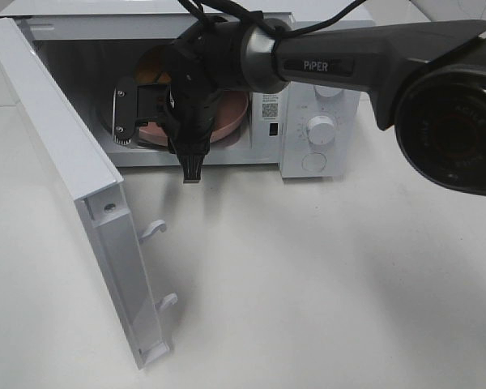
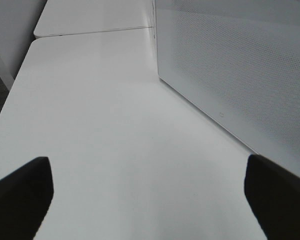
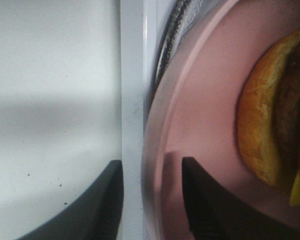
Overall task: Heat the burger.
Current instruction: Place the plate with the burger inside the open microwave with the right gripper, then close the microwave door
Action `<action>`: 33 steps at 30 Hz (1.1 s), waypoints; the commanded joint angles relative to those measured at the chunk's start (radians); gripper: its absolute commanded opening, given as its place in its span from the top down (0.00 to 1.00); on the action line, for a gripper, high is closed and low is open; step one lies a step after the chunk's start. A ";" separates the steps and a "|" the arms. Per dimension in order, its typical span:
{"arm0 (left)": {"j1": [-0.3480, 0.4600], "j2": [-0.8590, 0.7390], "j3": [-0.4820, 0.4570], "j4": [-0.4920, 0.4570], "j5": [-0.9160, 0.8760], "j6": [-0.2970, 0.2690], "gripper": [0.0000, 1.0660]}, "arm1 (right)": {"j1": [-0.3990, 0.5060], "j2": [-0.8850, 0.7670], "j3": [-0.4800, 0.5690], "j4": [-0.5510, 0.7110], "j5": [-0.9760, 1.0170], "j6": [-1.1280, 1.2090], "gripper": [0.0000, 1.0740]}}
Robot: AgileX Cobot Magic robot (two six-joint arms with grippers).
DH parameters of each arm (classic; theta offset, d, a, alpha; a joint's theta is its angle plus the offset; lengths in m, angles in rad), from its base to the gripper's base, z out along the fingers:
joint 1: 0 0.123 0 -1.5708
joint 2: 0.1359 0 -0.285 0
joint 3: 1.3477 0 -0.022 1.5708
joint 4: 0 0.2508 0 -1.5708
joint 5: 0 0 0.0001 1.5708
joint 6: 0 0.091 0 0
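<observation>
Right jaws apart, astride the rim of the pink plate (image 3: 205, 100); left jaws wide apart over the tabletop (image 2: 115, 125). Burger (image 3: 260, 110) on that plate, inside the microwave (image 1: 320, 130) at the tabletop's far edge. Could drag the plate out by snagging that rim on retreat. One burger, one plate, one microwave.

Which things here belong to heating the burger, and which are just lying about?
In the job: burger, pink plate under it, microwave, its open door, right gripper open astride the plate's rim.
Idle: left gripper, open over the table.
</observation>
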 commanded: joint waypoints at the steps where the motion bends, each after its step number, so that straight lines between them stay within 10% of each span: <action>1: -0.006 -0.019 0.002 -0.003 -0.010 0.001 0.10 | -0.002 -0.047 0.045 0.017 -0.034 -0.005 0.60; 14: -0.006 -0.018 0.002 -0.003 -0.010 0.001 0.10 | -0.002 -0.153 0.226 0.017 -0.102 -0.005 0.37; 33: -0.006 -0.018 0.002 -0.003 -0.010 0.001 0.10 | -0.002 -0.405 0.552 0.021 -0.167 0.000 0.36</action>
